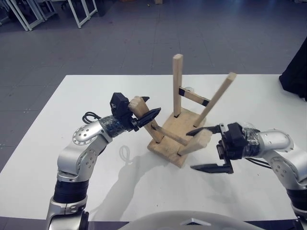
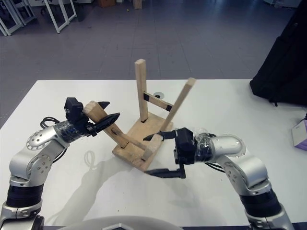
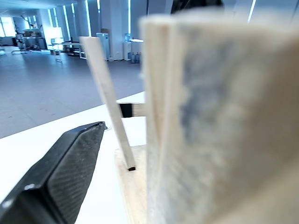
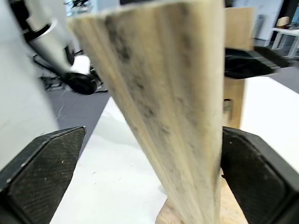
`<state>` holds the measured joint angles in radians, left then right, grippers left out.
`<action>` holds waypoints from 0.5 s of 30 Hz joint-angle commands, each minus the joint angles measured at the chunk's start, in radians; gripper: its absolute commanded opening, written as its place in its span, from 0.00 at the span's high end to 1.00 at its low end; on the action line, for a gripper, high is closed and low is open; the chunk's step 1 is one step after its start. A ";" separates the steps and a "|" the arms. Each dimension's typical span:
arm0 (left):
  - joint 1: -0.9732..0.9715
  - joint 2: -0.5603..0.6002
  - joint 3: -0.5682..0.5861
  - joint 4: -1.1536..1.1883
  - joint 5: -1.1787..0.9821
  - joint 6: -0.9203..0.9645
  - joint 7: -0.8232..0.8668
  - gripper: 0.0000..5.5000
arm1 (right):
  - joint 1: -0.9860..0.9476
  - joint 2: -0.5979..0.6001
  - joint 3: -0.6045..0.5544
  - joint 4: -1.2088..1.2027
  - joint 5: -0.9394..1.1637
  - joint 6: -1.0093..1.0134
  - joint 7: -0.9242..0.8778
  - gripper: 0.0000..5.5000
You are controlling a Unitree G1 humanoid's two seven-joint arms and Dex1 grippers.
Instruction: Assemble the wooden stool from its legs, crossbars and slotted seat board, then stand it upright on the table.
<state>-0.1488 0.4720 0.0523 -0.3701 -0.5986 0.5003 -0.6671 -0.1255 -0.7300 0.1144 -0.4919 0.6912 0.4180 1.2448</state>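
Clearly, right gripper (image 1: 190, 150) stands wide apart around one stool leg (image 1: 195, 143); left gripper (image 1: 153, 104) seems parted around a second leg (image 1: 154, 128).

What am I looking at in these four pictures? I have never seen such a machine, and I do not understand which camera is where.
This is a humanoid robot with two arms, each ending in a two-finger gripper. Two pictures come from its head, two from its wrists, close to the wood. On the white table a wooden stool rests upside down. The right gripper is open around one leg. The left gripper is at the end of another leg; I cannot tell whether it grips.
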 commanded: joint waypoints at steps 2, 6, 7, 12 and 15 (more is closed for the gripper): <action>-0.032 0.000 0.010 0.004 0.041 -0.028 0.032 0.41 | -0.043 -0.001 0.015 -0.046 -0.019 0.010 -0.029 0.13; -0.112 -0.030 -0.023 0.091 0.086 -0.060 0.039 0.41 | -0.049 0.014 0.052 -0.053 -0.053 0.005 -0.057 0.13; -0.125 -0.032 -0.013 0.115 0.088 -0.069 0.039 0.41 | -0.056 0.021 0.059 -0.048 -0.062 0.000 -0.066 0.13; -0.084 -0.027 0.077 0.173 0.007 -0.066 -0.017 0.41 | -0.085 0.070 0.067 -0.006 -0.079 -0.008 -0.120 0.13; -0.043 -0.017 0.084 0.194 0.009 -0.071 -0.050 0.41 | -0.104 0.099 0.050 0.037 -0.067 -0.003 -0.147 0.13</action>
<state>-0.2155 0.4420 0.1262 -0.1960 -0.5885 0.4307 -0.7042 -0.2019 -0.6441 0.1774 -0.4746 0.6270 0.4142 1.1138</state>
